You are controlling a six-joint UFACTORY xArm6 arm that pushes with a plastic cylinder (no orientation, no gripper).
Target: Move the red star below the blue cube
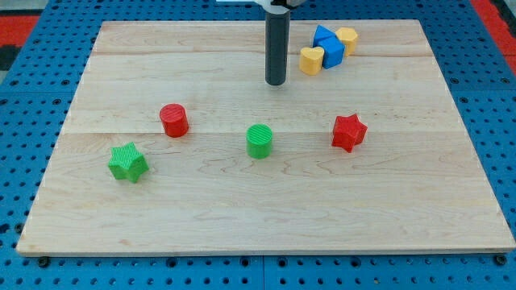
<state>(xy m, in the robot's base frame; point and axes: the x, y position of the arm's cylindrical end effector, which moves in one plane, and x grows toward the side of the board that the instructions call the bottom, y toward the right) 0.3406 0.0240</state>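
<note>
Red star (349,132) sits apart from my tip (276,82); blue cube (330,48) seems partly hidden.

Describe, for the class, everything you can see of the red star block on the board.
The red star is a small, chunky block with a star-shaped top face and ribbed vertical sides, apparently of matte plastic. It rests flat on the wooden board, right of the view's centre, touching nothing. The green cylinder stands apart on the view's left of it. The cluster with the blue cube lies well towards the view's top. My tip is up and to the view's left, clear of the star.
</note>
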